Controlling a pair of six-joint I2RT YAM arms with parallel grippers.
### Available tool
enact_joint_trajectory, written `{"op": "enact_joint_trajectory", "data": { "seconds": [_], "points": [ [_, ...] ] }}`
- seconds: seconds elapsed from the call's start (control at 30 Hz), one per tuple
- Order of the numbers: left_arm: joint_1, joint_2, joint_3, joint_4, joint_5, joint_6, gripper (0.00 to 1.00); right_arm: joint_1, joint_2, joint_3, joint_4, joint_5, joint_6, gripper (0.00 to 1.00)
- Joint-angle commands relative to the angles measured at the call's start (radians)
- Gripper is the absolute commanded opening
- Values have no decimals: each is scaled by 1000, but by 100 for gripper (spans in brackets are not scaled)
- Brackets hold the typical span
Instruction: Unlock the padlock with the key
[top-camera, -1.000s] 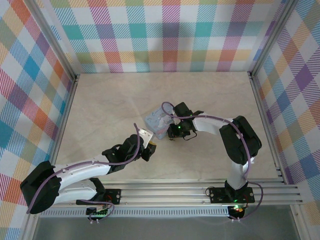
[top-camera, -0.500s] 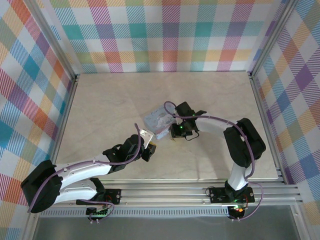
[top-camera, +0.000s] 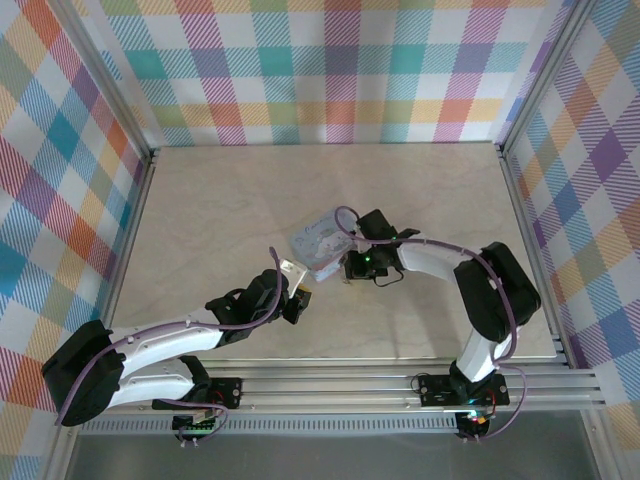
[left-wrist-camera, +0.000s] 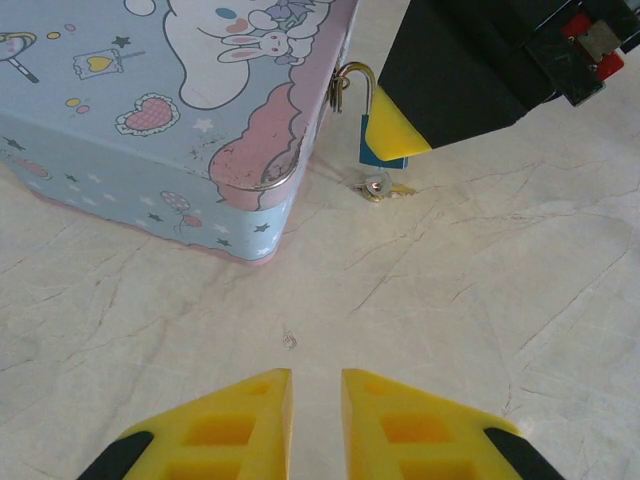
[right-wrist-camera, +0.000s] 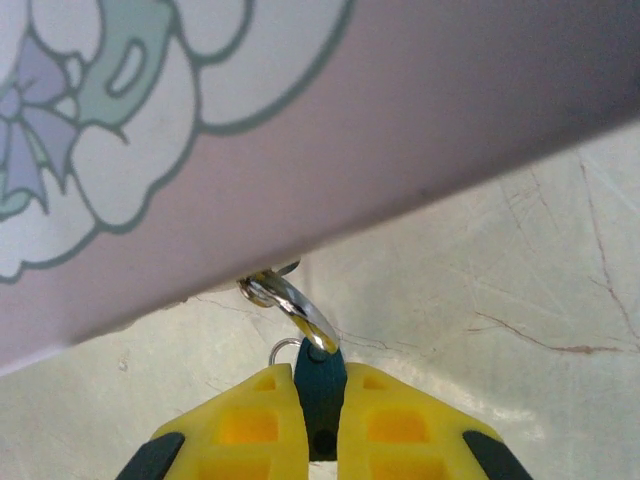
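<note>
The padlock is a tiny dark blue-green body with a silver shackle. The shackle hooks into the hasp of the pastel tin box. My right gripper is shut on the padlock body, its yellow fingers pressing both sides. In the left wrist view the padlock hangs at the box's corner under the right gripper. The small metal key sits in the bottom of the padlock. My left gripper hovers low over bare table short of the box, its jaws a narrow gap apart and empty. In the top view the left gripper is near the box.
The marble-patterned table is enclosed by checked walls, with metal rails at the sides and along the near edge. The tin box lies mid-table between the two arms, with open surface behind and to the left of it.
The right gripper has shut on the padlock, and its arm has shifted slightly right. The tin box has turned and shifted a little. The left arm has hardly moved.
</note>
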Motion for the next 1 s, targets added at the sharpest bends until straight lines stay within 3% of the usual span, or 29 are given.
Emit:
{"op": "enact_joint_trajectory", "data": {
  "seconds": [0.0, 0.5, 0.73, 0.97],
  "points": [
    [10, 0, 30, -25, -2, -17, 19, -15, -39, -11, 98, -46, 65, 0],
    [10, -18, 22, -40, -8, -28, 19, -76, -20, -16, 214, -125, 214, 0],
    [10, -70, 43, -114, -68, -30, 21, -88, -59, 21, 29, -78, 183, 0],
    [13, -180, 87, -266, -207, -18, 36, -181, -131, 42, -251, -60, 95, 0]
  ]
}}
